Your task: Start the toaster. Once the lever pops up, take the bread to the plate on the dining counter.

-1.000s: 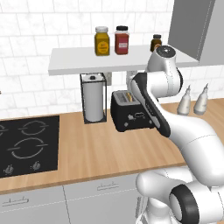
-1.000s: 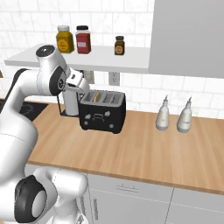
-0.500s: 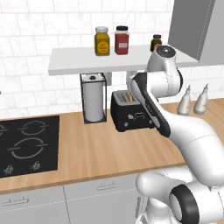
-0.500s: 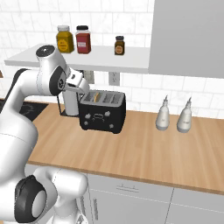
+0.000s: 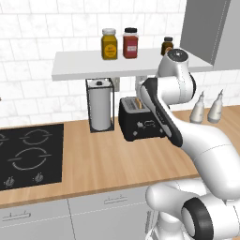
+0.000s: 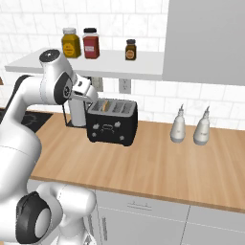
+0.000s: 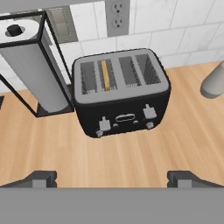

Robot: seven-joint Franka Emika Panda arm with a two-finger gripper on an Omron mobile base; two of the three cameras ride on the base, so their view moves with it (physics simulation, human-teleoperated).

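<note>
**A:** Where are your jaws at?

**B:** Your gripper (image 7: 111, 177) has its jaws spread wide apart, nothing between them. In the hand view the two dark fingertips (image 7: 38, 178) sit at the bottom corners, above bare worktop, short of the toaster (image 7: 120, 92). No contact with anything.

**A:** And the task items?

**B:** You're looking down on the toaster's top and front. It's black, with four slots visible on top. The bread (image 7: 105, 75) stands on edge in the second slot from the left, only a thin tan edge showing. Two small silver levers on the front; the left lever (image 7: 104, 124) is under the bread's side, the other is to its right. The left one sits lower than the right. There's a small knob beside each.

**A:** Surroundings?

**B:** The toaster stands on a light wood counter (image 5: 108, 164) against a white tile wall. The paper-towel roll (image 7: 33, 70) in its black wire frame is just left of the toaster, near but apart. There's a wall outlet (image 7: 117, 16) behind, above the toaster. From the base views: a black hob (image 5: 30, 154) is set into the counter well to the left, and two pale bottles (image 6: 190, 126) stand to the right, side by side. A white shelf (image 6: 100, 62) above carries three jars: yellow, red, and a small dark one. A grey cabinet (image 6: 206, 40) hangs at the upper right. Grey drawer fronts run below the counter edge.
</note>
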